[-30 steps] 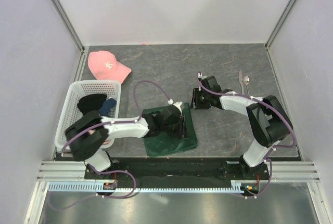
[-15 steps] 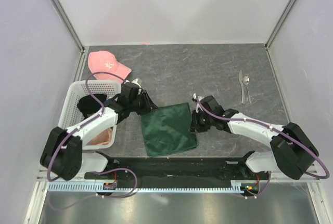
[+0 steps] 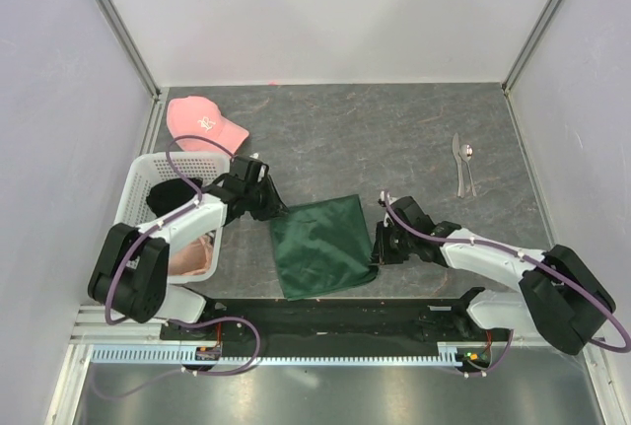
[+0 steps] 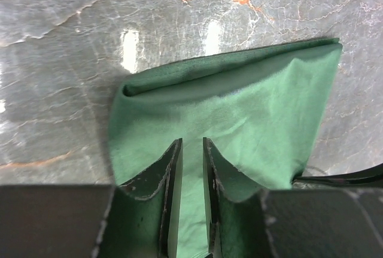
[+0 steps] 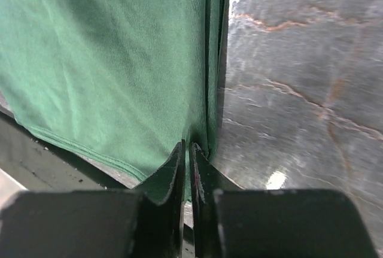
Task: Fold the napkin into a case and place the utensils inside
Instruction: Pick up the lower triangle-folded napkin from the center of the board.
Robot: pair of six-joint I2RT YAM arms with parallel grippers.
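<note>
The dark green napkin (image 3: pixel 323 244) lies flat near the table's front, folded over along its right side. My left gripper (image 3: pixel 276 206) is at its back left corner. In the left wrist view the left gripper (image 4: pixel 191 141) has its jaws a narrow gap apart, with the napkin (image 4: pixel 239 102) showing in that gap. My right gripper (image 3: pixel 378 247) is at the near right edge. There the right gripper (image 5: pixel 187 145) has its jaws pressed nearly together on the doubled edge of the napkin (image 5: pixel 108 60). The two silver utensils (image 3: pixel 463 164) lie side by side at the far right, away from both arms.
A pink cap (image 3: pixel 202 121) sits at the back left. A white basket (image 3: pixel 182 157) holding a black garment (image 3: pixel 175 193) stands at the left, under the left arm. Grey walls close in three sides. A black strip (image 3: pixel 325 312) runs along the near edge.
The left gripper moved off the napkin's middle to its back left corner. The right gripper came forward to the near right edge. Both pairs of jaws have narrowed.
</note>
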